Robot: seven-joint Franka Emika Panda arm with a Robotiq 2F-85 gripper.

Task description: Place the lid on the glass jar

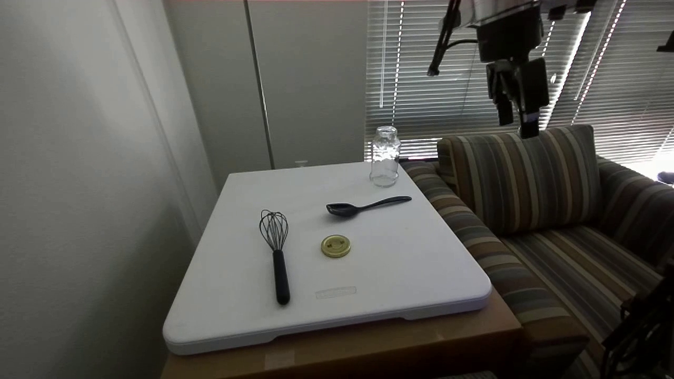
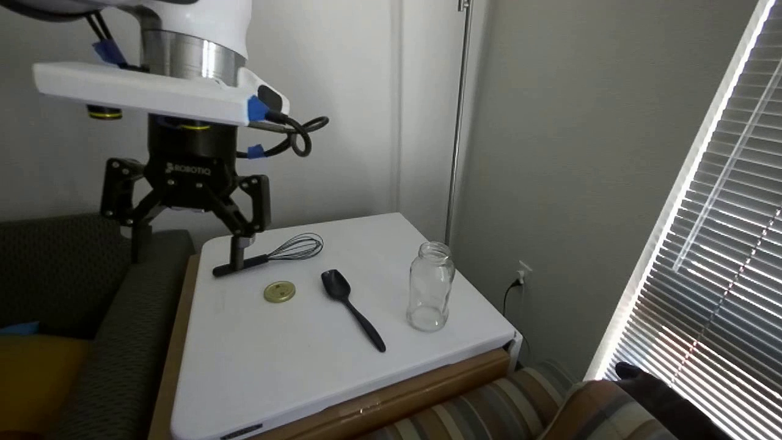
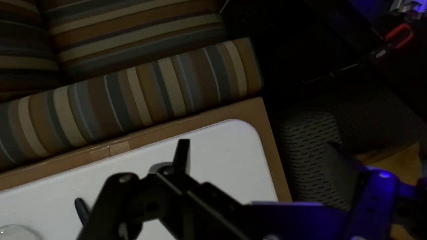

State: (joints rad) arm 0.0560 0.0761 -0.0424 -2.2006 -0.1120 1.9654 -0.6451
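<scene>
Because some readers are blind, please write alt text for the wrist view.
An open, empty black robot hand spans the lower part, partly against a white surface with a rounded corner. At lower left are a slim black handle tip and part of a clear glass jar; a striped fabric armchair fills the upper left.

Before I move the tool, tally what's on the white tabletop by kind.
Utensils: 2 (whisk, black spoon)
Lids: 1 (gold lid)
Jars: 1 (glass jar)
Total: 4
</scene>
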